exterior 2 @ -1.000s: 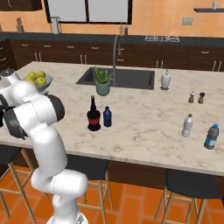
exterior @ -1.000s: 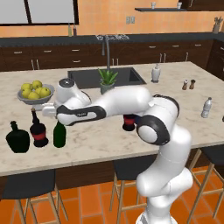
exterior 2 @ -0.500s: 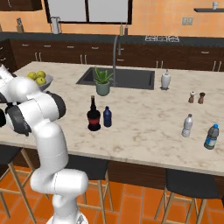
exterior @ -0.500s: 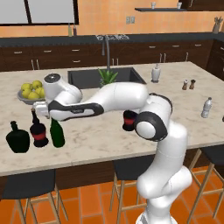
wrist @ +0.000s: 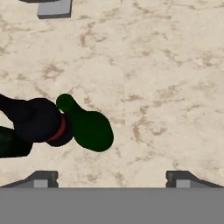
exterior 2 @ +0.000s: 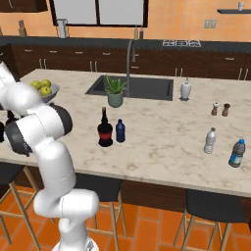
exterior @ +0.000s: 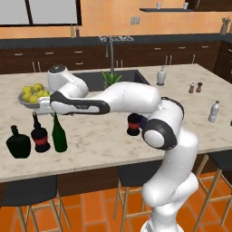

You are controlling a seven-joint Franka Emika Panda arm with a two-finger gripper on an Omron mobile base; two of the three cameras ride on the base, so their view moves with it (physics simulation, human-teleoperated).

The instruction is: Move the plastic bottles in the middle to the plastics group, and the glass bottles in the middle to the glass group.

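the green wine bottle [exterior: 58,134] stands upright on the counter [exterior: 104,140], neck up, below the spread gripper [wrist: 112,178].

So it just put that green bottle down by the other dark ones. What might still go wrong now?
The open gripper hangs right above the green bottle, which stands very close to the red-labelled bottle and the squat flask. A careless sideways pull-away might clip a neck and topple the row. Next, the middle red-labelled bottle stands right beside the small blue bottle, so grabbing one may knock the other.
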